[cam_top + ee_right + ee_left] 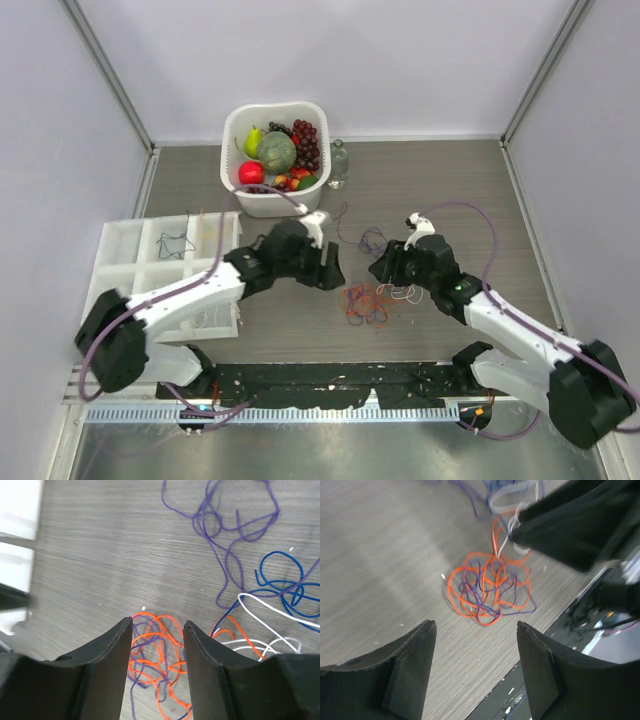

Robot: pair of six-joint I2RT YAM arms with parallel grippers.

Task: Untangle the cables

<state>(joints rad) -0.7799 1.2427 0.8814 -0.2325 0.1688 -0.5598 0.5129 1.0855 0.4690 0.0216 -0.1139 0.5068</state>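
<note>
The left fingers (420, 645) stand wide apart with nothing between them, and the right fingers (120, 645) are parted more narrowly, also holding nothing. The tangle (487, 587) lies on the table (385, 555) just ahead of the left tips and centred on their gap. From the right wrist it shows through and under the gap of the right fingers, so both pairs hang over the same knot from opposite sides. It is mostly orange loops with purple threaded through them. It looks very light, limp and springy, so a pull on one strand will likely drag the whole bunch rather than free it. Such thin wire could slip from a loose pinch or lie too flat for the tips to get under. The best hold seems to be an outer orange loop standing clear at the rim of the knot, with the other fingers pinning or taking a purple strand on the far side. Beyond the right fingers a purple cable (225, 530) lies loosely spread, with a blue cable (280, 580) and a white cable (270, 610) crossing it off to their right, and an orange strand runs back toward the knot. The table is smooth grey wood grain, with bare room around the knot for spreading. Further out stand a tub (262, 108) of fruit, a bottle (338, 163) and a white tray (120, 250), with plain walls all round.
</note>
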